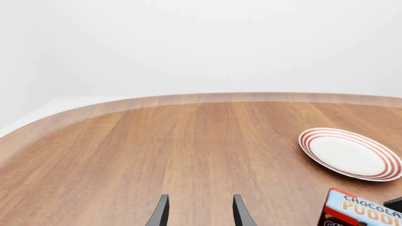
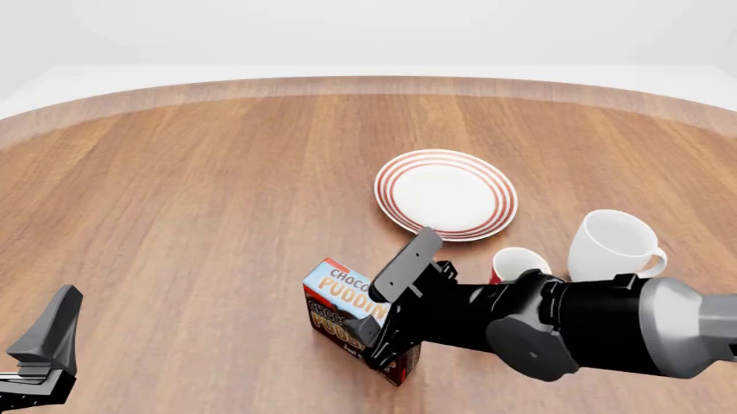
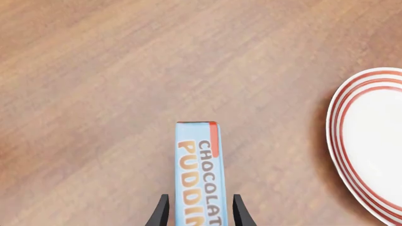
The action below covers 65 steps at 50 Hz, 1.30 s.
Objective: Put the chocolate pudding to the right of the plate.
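The chocolate pudding (image 2: 337, 302) is a box with a light-blue top and dark brown sides. It stands on the table near and left of the plate (image 2: 446, 194), a white plate with red rings. My right gripper (image 3: 199, 201) is open and straddles the box (image 3: 199, 174), with a small gap on each side. In the front view the right gripper (image 2: 386, 297) covers the box's right part. My left gripper (image 1: 199, 201) is open and empty at the near left. Its view shows the plate (image 1: 350, 153) and the box (image 1: 361, 212).
A plain white mug (image 2: 610, 246) and a red mug (image 2: 520, 263) stand right of and nearer than the plate, close to my right arm. The round wooden table (image 2: 173, 198) stretches bare to the left and far side. The plate's rim (image 3: 370, 141) shows beside the box.
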Tool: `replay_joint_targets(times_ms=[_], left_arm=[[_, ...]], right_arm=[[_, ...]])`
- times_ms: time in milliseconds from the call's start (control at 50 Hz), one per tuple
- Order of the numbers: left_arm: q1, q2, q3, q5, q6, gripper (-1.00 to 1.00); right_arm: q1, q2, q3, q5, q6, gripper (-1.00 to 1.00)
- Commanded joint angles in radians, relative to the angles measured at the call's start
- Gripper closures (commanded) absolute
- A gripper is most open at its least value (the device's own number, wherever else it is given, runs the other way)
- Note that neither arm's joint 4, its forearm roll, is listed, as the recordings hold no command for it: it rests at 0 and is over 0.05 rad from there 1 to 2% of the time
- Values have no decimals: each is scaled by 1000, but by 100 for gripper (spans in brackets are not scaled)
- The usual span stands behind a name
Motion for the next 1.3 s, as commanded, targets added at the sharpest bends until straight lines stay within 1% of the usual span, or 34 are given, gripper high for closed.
replay_joint_targets(times_ms=[20,160,200,220,260,280,360,380,420,440,480,500,540,560,620,640,660,720,740,780,800,840,880,920,940,980,1000,1020,1100,1160,1180,1200,1240,1300], left_arm=[[0,0,0,0,0,-100],[0,0,0,0,0,-100],[0,0,0,0,0,-100],[0,0,0,0,0,-100],[0,0,0,0,0,-100],[0,0,0,0,0,-100],[0,0,0,0,0,-100],[0,0,0,0,0,-100],[0,0,0,0,0,-100],[0,0,0,0,0,-100],[0,0,0,0,0,-100],[0,0,0,0,0,-100],[0,0,0,0,0,-100],[0,0,0,0,0,-100],[0,0,0,0,0,-100],[0,0,0,0,0,-100],[0,0,0,0,0,-100],[0,0,0,0,0,-100],[0,0,0,0,0,-100],[0,0,0,0,0,-100],[0,0,0,0,0,-100],[0,0,0,0,0,-100],[0,0,0,0,0,-100],[0,0,0,0,0,-100],[0,0,0,0,0,-100],[0,0,0,0,0,-100],[0,0,0,0,0,-100],[0,0,0,0,0,-100],[0,0,0,0,0,-100],[0,0,0,0,0,-100],[0,0,0,0,0,-100],[0,0,0,0,0,-100],[0,0,0,0,0,-100],[0,0,0,0,0,-100]], right_arm=[[-4,-17,19,-23,-3,100],[-18,-57,26,-12,-11,100],[-36,-87,27,-4,-31,100],[-49,-122,21,13,-56,100],[-61,-178,-4,56,-72,100],[-68,-213,-30,90,-77,100],[-78,-306,-143,208,-130,100],[-78,-314,-166,227,-130,100],[-90,-338,-215,267,-160,100],[-91,-339,-242,286,-156,100],[-111,-347,-286,313,-189,100],[-128,-351,-340,348,-190,100],[-154,-360,-385,372,-210,100],[-163,-363,-410,386,-207,100],[-195,-361,-463,413,-224,100],[-214,-354,-495,425,-236,100],[-250,-342,-548,442,-232,100],[-282,-305,-642,479,-211,100],[-298,-282,-677,491,-233,100],[-322,-244,-746,508,-220,100],[-330,-229,-764,515,-230,100],[-354,-187,-822,535,-222,100],[-386,-149,-864,545,-243,100],[-415,-108,-914,562,-231,100],[-431,-89,-933,564,-239,100],[-467,-36,-974,574,-220,100],[-478,-33,-970,565,-231,100],[-508,-9,-988,562,-231,100],[-555,43,-1034,570,-232,100],[-588,70,-1056,576,-229,100],[-614,87,-1073,576,-217,100],[-622,97,-1082,577,-208,100],[-652,118,-1086,570,-219,100],[-689,144,-1101,563,-214,100]])
